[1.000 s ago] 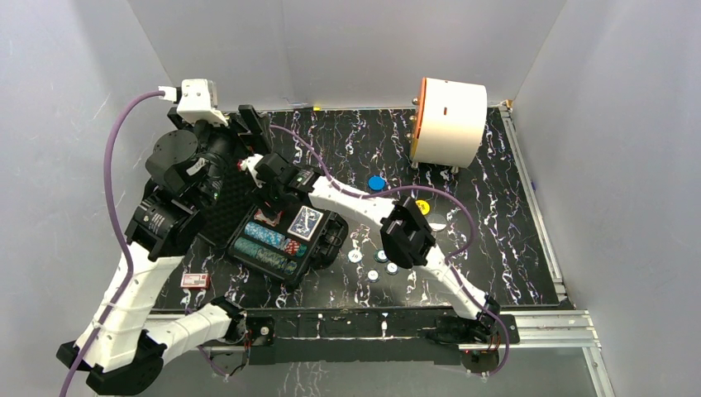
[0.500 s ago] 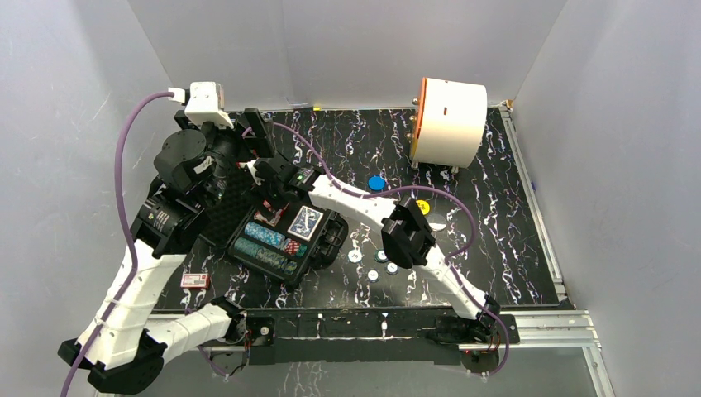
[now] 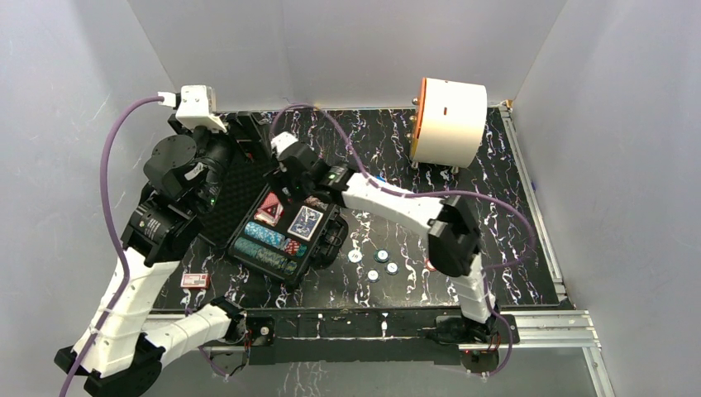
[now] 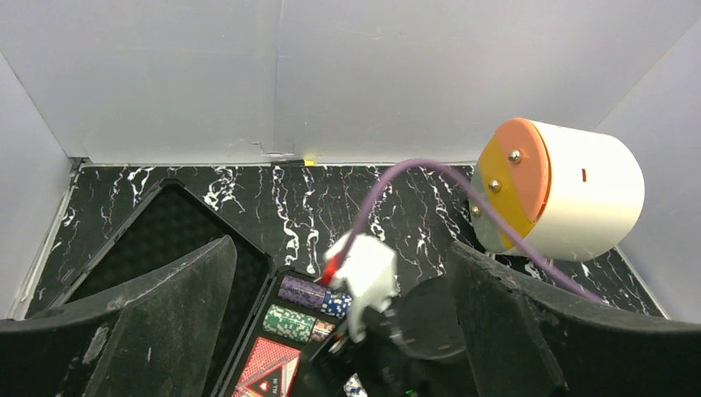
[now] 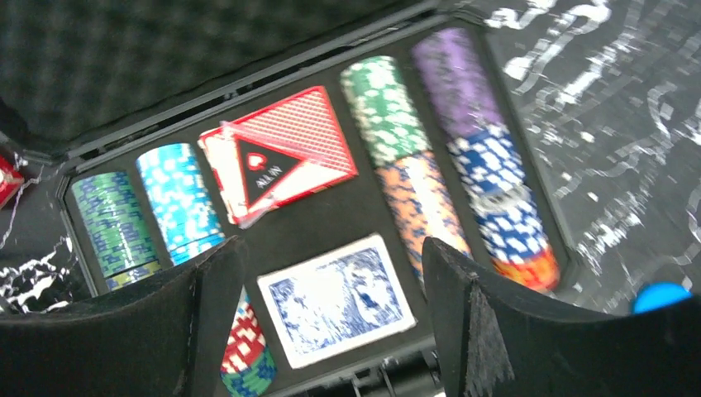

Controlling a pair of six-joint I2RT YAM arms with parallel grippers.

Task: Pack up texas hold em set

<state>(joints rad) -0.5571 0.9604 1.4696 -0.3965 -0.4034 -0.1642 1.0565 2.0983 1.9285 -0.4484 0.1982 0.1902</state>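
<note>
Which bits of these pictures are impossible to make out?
Top view: lettering on the small round white buttons, too small.
Left wrist view: red patterned card deck, cut by the bottom edge.
Right wrist view: blue round chip, half hidden behind a finger of the right gripper.

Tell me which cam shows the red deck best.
Right wrist: the red deck sits mid-frame, whole and close, lying askew in the case. Top external shows the red deck small. Left wrist cuts the red deck off at the bottom edge.
</note>
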